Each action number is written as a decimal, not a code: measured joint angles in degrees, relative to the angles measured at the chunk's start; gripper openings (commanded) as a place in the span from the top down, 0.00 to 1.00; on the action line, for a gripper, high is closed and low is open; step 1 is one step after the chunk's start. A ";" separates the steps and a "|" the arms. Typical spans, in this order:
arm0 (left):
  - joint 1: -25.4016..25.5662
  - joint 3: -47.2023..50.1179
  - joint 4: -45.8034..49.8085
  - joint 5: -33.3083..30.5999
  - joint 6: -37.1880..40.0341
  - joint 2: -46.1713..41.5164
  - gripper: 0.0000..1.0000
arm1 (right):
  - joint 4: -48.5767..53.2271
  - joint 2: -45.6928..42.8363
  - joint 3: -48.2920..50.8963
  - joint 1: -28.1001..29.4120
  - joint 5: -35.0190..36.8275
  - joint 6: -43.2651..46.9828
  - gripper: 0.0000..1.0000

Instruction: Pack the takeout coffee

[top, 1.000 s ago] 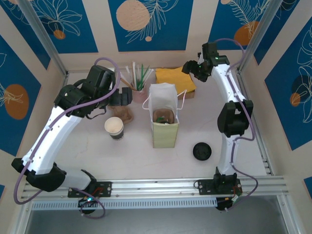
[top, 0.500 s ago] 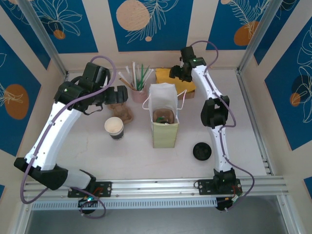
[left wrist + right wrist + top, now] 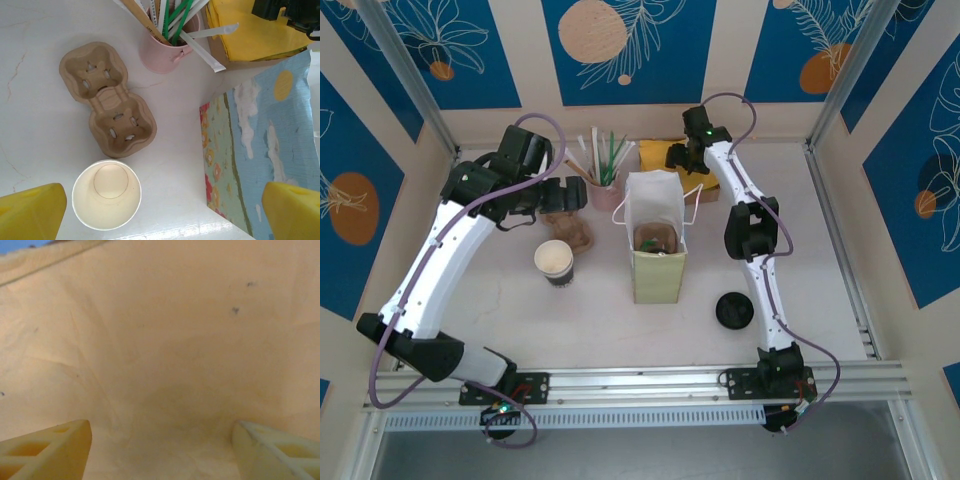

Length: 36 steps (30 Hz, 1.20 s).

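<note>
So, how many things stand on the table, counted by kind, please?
Cups: 2 (white paper cup, pink cup of straws)
Black lid: 1
Cardboard carrier: 1
Paper bag: 1
Yellow napkin stack: 1
Total: 6

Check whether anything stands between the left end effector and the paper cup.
Nothing visible does. The left end effector hangs open above the cardboard carrier; the paper cup stands lidless just nearer, uncovered. The paper bag stands apart on its right.

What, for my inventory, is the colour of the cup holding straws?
Pink; the cup shows best in the left wrist view.
</note>
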State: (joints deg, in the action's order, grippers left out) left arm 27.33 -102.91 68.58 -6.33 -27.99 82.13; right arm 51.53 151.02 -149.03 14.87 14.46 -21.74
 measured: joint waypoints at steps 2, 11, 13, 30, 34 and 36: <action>-0.07 -0.09 0.00 0.17 0.00 0.24 0.00 | -0.39 0.07 0.00 0.15 0.74 0.61 0.23; -0.11 -0.11 0.00 0.72 0.02 1.09 0.00 | -1.38 1.97 -0.28 1.22 1.64 3.04 0.21; -0.13 -0.11 0.00 0.83 0.00 1.16 0.00 | -1.40 2.69 -0.28 1.31 1.97 3.45 0.23; -0.33 -0.11 0.00 1.90 0.00 1.62 0.00 | -1.07 2.91 -0.35 1.40 3.26 4.96 0.46; -0.33 -0.11 0.00 2.29 0.00 1.62 0.00 | -0.96 2.91 -0.35 1.40 3.19 5.03 0.53; -0.33 -0.11 0.00 2.36 0.00 1.62 0.00 | -0.94 2.89 -0.35 1.40 3.17 4.90 0.54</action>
State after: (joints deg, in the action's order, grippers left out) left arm 27.00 -103.02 68.58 -3.97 -27.99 83.74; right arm 50.59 153.91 -149.38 16.27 17.63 -16.84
